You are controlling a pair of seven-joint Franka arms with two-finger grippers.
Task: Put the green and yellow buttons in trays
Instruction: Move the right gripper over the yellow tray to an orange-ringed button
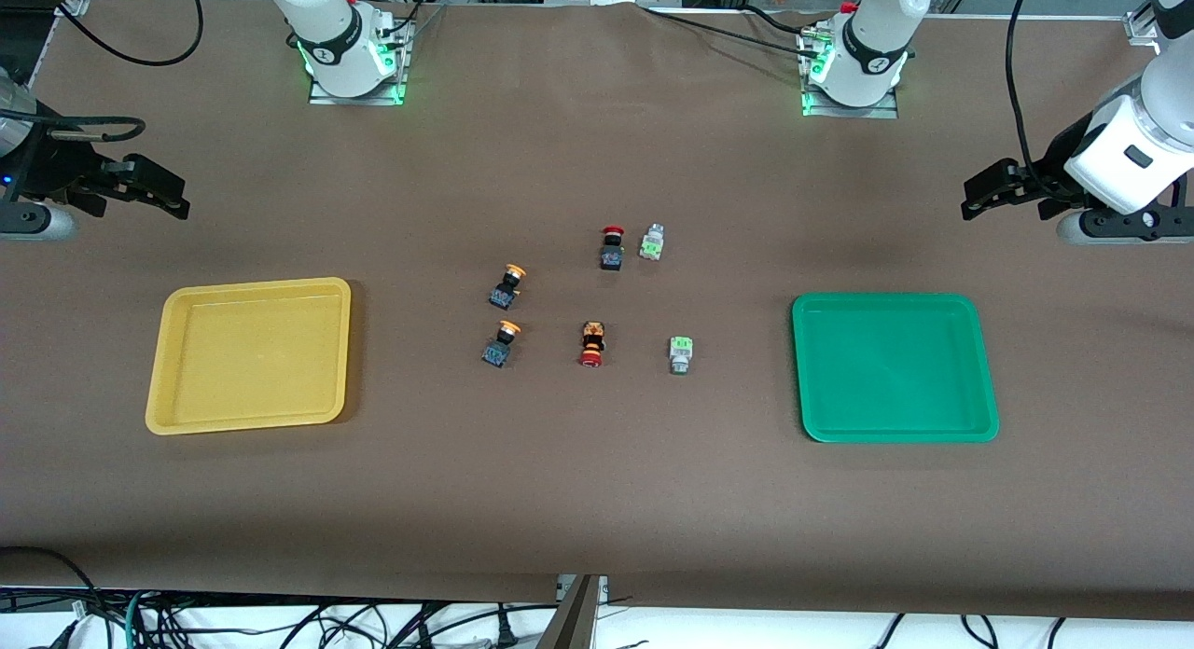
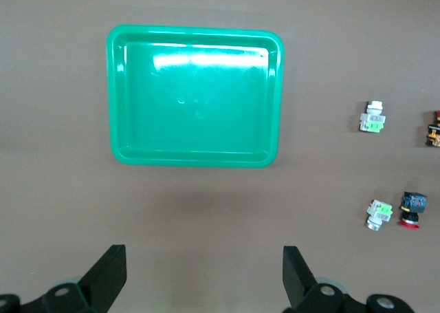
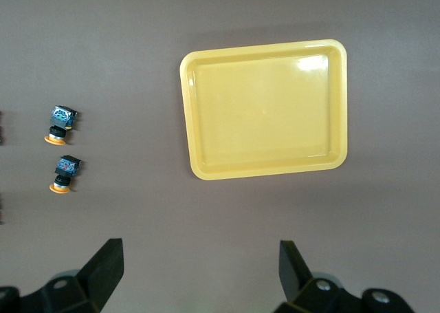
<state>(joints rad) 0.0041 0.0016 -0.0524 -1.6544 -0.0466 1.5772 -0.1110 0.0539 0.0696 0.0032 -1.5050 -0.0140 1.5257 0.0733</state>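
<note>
The yellow tray lies toward the right arm's end of the table and the green tray toward the left arm's end; both are empty. Between them lie two yellow-capped buttons and two green-faced buttons. My left gripper is open and empty over bare table by the left arm's end. Its wrist view shows its gripper, the green tray and both green buttons. My right gripper is open and empty over bare table by the right arm's end. Its wrist view shows its gripper, the yellow tray and both yellow buttons.
A black switch with a red cap lies beside the farther green button. An orange-and-black switch with a red cap lies between the nearer yellow and green buttons. Brown table stretches between the buttons and each tray.
</note>
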